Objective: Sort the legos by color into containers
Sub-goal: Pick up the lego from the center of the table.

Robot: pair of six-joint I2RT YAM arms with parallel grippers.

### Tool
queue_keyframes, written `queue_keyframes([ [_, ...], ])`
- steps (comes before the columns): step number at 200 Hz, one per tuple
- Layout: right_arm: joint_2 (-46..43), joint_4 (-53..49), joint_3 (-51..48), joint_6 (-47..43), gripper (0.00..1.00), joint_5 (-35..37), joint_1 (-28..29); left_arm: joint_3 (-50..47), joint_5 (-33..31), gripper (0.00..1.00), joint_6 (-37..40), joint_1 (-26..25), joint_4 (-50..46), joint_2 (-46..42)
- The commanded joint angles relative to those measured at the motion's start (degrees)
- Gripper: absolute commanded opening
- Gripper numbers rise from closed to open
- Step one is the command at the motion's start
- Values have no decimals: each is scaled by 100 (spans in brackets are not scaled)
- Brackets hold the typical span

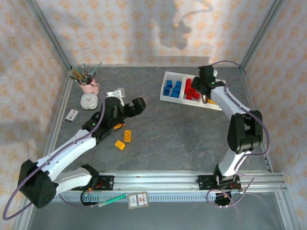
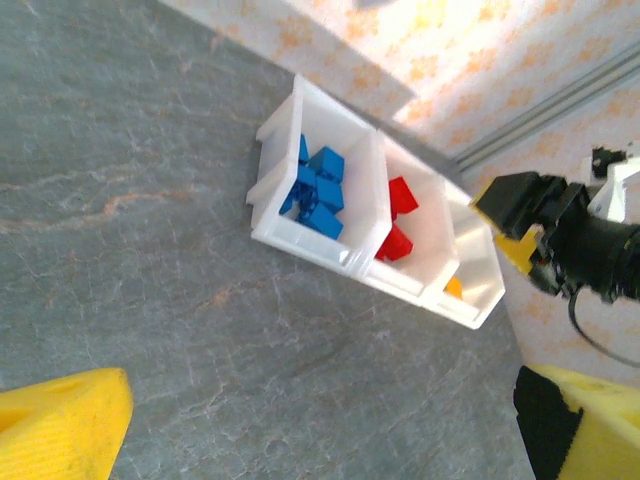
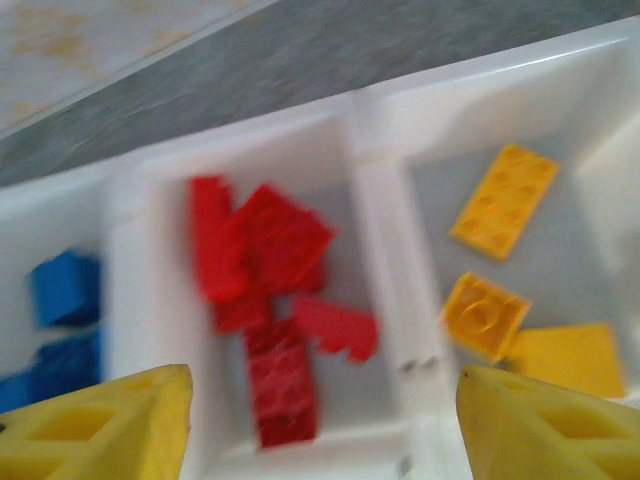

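Resting on the grey table (image 1: 192, 139), the white tray (image 2: 300, 245) holds blue legos (image 2: 318, 190) in one end compartment, red legos (image 3: 270, 250) in the middle and yellow legos (image 3: 505, 200) in the other end. The right gripper (image 3: 320, 430) hangs over the tray, fingers spread wide, empty. The left gripper (image 2: 320, 430), well short of the tray, is likewise spread and empty. Three yellow-orange legos (image 1: 127, 135) lie far from the tray.

The top view looks down from high behind the near edge, taking in the whole table (image 1: 158, 124). The left wrist view faces the tray (image 2: 300, 245) from well away. The right wrist view looks down on the same tray from close above.
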Motion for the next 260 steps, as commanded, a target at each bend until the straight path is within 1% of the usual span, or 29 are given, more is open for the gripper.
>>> queue_keyframes([
  [1,-415,-102,-292,47,72,-56,573,-215,-403,99,-46,71,-345,-431],
  [24,-470,-145,-448,181,75,-196,1296,-416,-610,99,-121,89,-686,-812],
  [45,-388,-216,-405,330,77,-85,2017,-544,-796,99,-204,96,-1079,-1140],
  [65,-259,-85,-406,477,78,-166,2630,-678,-1001,99,-303,104,-1426,-1508],
  [101,328,-33,-111,594,81,-296,3620,-875,-1421,99,-587,105,-2106,-2162],
  [126,818,126,127,610,82,-537,4111,-896,-1648,99,-790,112,-2578,-2508],
  [156,1439,23,670,503,83,-672,4471,-838,-1859,99,-973,117,-3026,-2747],
  [183,1842,-130,1060,809,83,-633,4666,-826,-1945,99,-1048,126,-3204,-2862],
  [205,2148,-235,1259,1065,78,-595,4759,-818,-2018,99,-1119,123,-3308,-2900],
  [236,2422,-231,1424,1104,73,-613,4901,-830,-2029,99,-1140,128,-3344,-2920],
  [260,2697,-430,1669,1143,67,-427,4958,-819,-2021,99,-1132,125,-3344,-2895],
])
